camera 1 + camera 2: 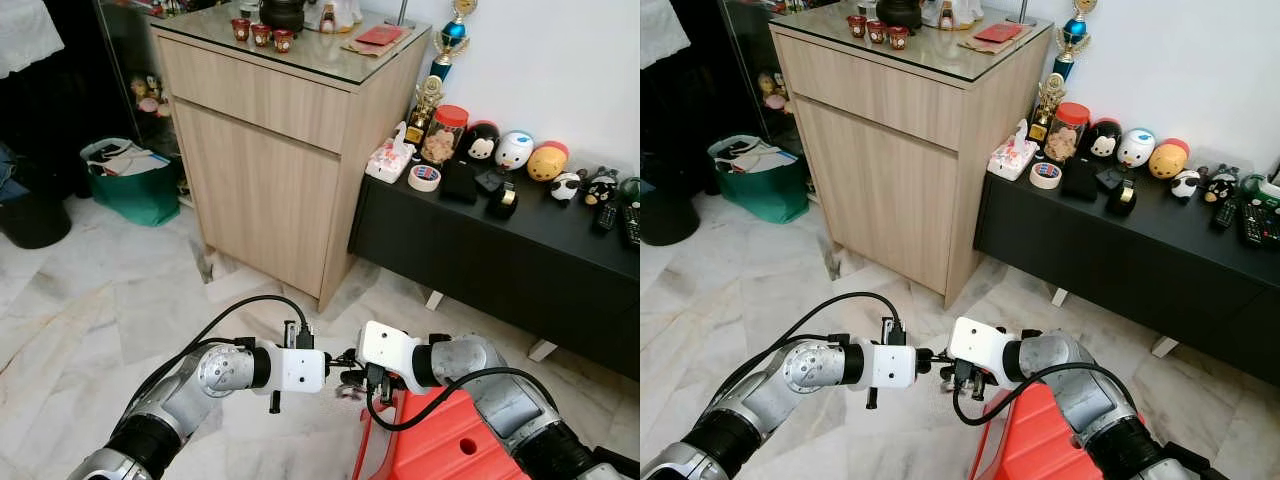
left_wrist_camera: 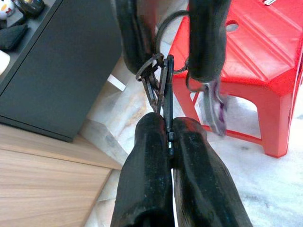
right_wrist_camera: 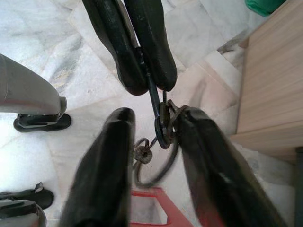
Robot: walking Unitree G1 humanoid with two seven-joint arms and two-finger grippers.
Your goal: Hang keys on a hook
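The two arms meet low in front of the robot, above the white marble floor (image 1: 90,310). The left end effector (image 2: 169,137) has its two black fingers squeezed tight together on a thin black clip. The bunch of keys (image 2: 158,82) hangs from that clip, right between the two arms. There are dark rings on it, and a small shiny key (image 2: 215,106) dangles near the bottom.

The right end effector (image 3: 158,130) is just across from the left one. Its fingers (image 3: 208,161) are spread apart with a clear gap between them, and the key rings sit in that gap. One finger seems to touch a ring, but it is not pinching anything.

A red plastic stool (image 1: 450,440) stands just beside the right arm. Farther back is a light wooden cabinet (image 1: 265,170). Next to it is a low black desk (image 1: 500,260) with little toys on top.
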